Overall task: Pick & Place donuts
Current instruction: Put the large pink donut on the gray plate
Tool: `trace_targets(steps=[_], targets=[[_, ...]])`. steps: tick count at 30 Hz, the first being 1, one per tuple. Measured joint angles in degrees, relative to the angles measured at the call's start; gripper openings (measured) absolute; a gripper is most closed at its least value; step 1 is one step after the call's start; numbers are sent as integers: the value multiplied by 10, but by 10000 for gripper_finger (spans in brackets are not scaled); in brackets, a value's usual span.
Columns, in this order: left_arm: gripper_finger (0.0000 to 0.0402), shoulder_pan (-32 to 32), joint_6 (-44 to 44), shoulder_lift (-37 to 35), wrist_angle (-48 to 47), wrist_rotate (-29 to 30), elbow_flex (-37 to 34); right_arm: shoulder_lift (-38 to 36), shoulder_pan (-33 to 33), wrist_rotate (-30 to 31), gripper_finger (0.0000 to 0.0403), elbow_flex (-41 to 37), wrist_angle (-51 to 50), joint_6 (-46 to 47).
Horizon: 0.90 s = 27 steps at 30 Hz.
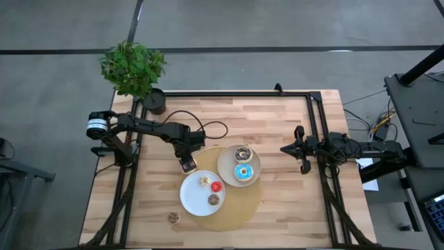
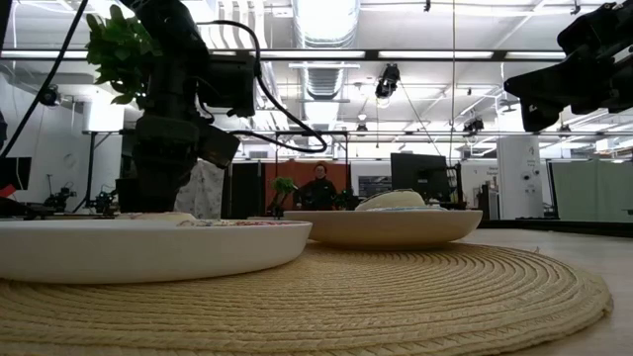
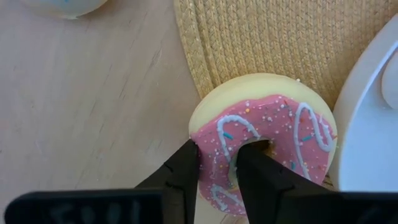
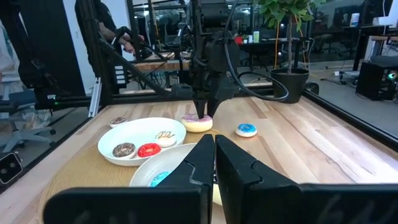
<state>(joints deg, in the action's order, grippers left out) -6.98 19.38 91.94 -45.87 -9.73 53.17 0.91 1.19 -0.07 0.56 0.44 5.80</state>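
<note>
Step in hand: pick of the pink-iced, sprinkled toy donut with cream-coloured base; likely the grasp itself, lift not yet made.
Left pincer: closed narrow on the donut's ring wall, one finger in the hole, one outside; low at the table.
Donut position: on the pale wooden plank table, at the edge of the round woven straw mat, just beside the glossy white round plate.
Next move: straight lift, then carry over a plate rim; thin grip on a smooth rounded ring, so slip or tilt possible.
Plate contents: three mini rings on the white plate; two larger ones in the beige round plate.
Right pincer: fingers pressed together, holding nothing, waiting at the table's right side.
</note>
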Motion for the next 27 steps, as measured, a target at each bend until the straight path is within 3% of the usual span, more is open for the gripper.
trace_targets(steps=[17, 27], targets=[[78, -8, -5, 0, -27, -22, 14, 0, 0, 0, 9, 0, 0, -1], [78, -25, -23, 0, -72, -22, 57, 0, 0, 0, 9, 0, 0, -2]])
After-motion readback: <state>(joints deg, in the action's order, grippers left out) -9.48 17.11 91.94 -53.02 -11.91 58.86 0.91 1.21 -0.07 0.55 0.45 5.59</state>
